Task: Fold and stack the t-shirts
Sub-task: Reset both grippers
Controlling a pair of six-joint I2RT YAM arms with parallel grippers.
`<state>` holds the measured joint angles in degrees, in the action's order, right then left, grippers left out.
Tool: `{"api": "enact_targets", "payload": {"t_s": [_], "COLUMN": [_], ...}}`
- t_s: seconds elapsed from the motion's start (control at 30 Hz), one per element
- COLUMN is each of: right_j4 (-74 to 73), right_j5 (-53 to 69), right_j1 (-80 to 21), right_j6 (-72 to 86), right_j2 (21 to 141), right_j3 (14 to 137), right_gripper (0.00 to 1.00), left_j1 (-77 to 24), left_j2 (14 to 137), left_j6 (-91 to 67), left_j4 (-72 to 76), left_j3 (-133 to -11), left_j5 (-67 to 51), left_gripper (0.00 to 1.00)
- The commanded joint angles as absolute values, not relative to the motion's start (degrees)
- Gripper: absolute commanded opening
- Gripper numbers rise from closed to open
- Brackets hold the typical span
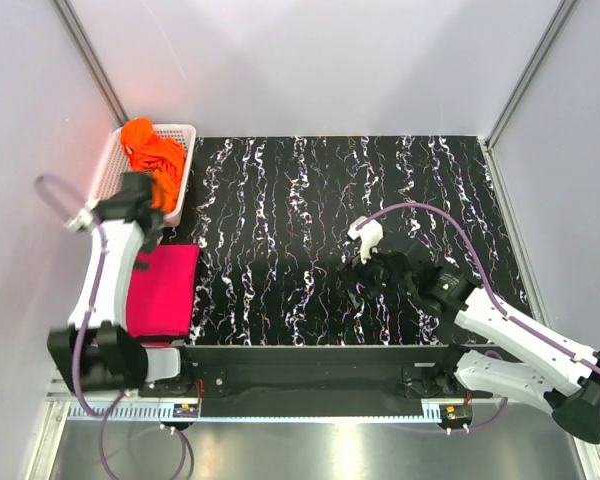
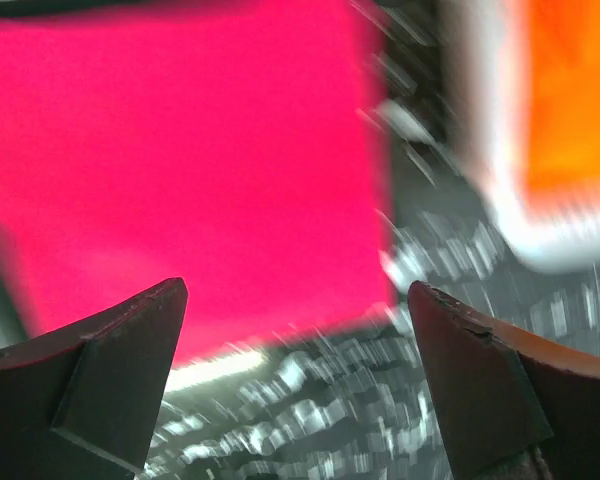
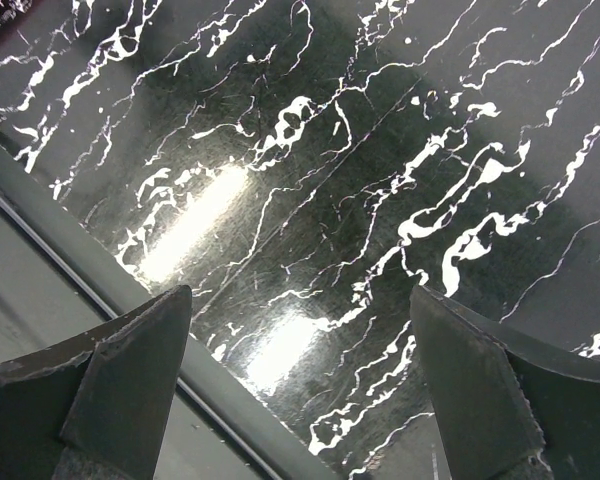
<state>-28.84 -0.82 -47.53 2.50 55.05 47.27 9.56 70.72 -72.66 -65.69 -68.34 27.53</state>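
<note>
A folded hot pink t-shirt (image 1: 165, 290) lies flat at the left end of the mat, and it fills the upper left of the blurred left wrist view (image 2: 180, 160). Crumpled orange t-shirts (image 1: 150, 150) sit in the white basket (image 1: 185, 190) behind it, showing as an orange patch (image 2: 570, 100). My left gripper (image 1: 148, 215) hovers over the pink shirt's far edge, next to the basket; it (image 2: 298, 290) stands open and holds nothing. My right gripper (image 1: 365, 280) hangs over the bare mat near the front edge, also open (image 3: 300, 292) and empty.
The black white-veined mat (image 1: 320, 230) covers the table, with its front edge and a grey rail (image 3: 70, 260) under the right gripper. White walls close in the left, back and right sides. The basket wall (image 2: 500, 200) is close to the left gripper's right finger.
</note>
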Motion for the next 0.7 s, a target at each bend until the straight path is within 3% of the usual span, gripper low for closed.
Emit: {"api": "enact_targets", "payload": {"t_s": [0.0, 0.13, 0.27, 0.3, 0.5, 0.67], "right_j4": [-28.48, -28.39, -28.39, -28.3, -23.92, -22.06], "right_j5": [-1.67, -5.09, -6.59, -6.85, -9.32, -10.89], "right_j1": [-47.72, -47.72, -47.73, -47.72, -47.64, -47.64], "right_j6": [7.02, 15.45, 27.73, 30.04, 50.86, 67.71], "right_j2": [55.19, 55.46, 54.23, 53.01, 43.62, 34.21], "right_j3": [49.83, 51.06, 49.23, 48.35, 36.32, 24.1], "right_gripper": [0.97, 1.0, 0.99, 1.0, 1.0, 1.0], "left_j1": [-9.22, -27.22, -38.74, -41.98, -46.14, -46.67], "left_j2": [78.19, 82.97, 79.29, 76.23, 64.28, 57.49], "left_j6": [-74.36, -69.45, -66.19, -66.53, -73.28, -80.23], "left_j4": [-65.57, -61.81, -42.94, -32.19, 13.59, 42.31], "left_j3": [-76.18, -79.29, -65.43, -61.48, -30.71, -11.28], "left_j5": [30.22, 26.65, 11.37, 4.9, -15.87, -19.69], "left_gripper": [0.99, 0.99, 0.99, 0.99, 0.99, 0.99]}}
